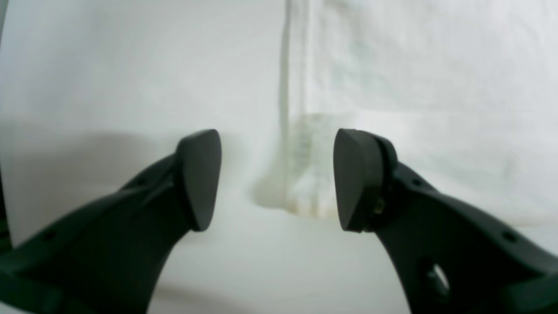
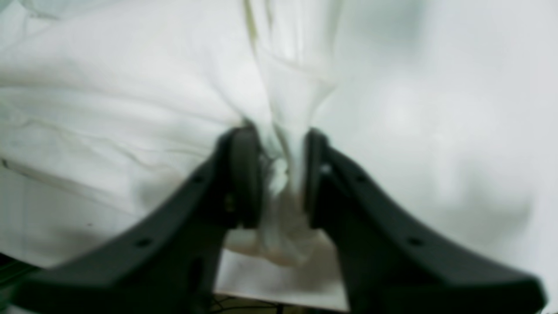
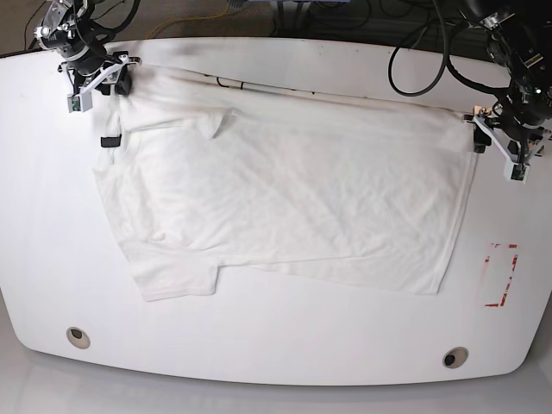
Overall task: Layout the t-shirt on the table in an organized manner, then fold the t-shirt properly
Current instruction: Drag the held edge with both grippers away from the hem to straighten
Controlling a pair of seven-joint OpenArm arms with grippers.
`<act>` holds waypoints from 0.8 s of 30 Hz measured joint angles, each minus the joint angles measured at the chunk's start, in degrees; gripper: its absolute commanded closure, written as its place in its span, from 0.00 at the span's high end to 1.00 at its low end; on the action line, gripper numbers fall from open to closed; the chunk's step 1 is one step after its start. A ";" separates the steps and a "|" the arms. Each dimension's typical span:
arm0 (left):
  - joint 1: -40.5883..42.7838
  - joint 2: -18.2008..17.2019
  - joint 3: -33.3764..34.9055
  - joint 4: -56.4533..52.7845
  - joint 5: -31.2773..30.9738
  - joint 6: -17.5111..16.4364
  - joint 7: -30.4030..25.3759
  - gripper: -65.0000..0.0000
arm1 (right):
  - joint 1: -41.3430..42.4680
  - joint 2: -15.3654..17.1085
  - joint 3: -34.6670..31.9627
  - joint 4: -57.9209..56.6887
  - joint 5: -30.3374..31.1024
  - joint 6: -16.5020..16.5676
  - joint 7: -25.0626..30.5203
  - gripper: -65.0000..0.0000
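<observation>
The job is in its laying-out stage: the t-shirt (image 3: 285,198) lies spread on the table (image 3: 276,345), plain side up, still wrinkled and slightly askew, no fold begun.

At the left of the base view, the right gripper (image 2: 279,174) has its fingers (image 2: 246,174) pinched on a bunched wad of cloth at the far shoulder corner; the fabric runs up and away from between the pads.

At the right, the left gripper (image 1: 277,179) stands with fingers spread wide, holding nothing. The hem corner sits just ahead, between the two pads.

Judging from this, the next move calls for closing on that hem, then drawing both corners apart to smooth the cloth.
</observation>
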 measured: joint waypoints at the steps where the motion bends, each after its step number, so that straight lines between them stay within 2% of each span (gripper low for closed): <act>1: -0.17 -0.17 -0.02 -0.42 0.02 0.00 -0.02 0.59 | 0.00 -0.11 -0.07 0.00 0.09 0.00 0.04 0.08; 7: -0.24 -0.20 0.02 -4.37 -0.09 0.00 -0.09 0.59 | -0.02 -0.11 -0.09 0.00 0.07 0.09 0.00 0.14; 24: 0.07 0.13 2.89 -10.43 -0.04 0.02 -0.02 0.59 | -0.02 0.00 -0.09 0.11 0.20 0.20 -0.07 0.14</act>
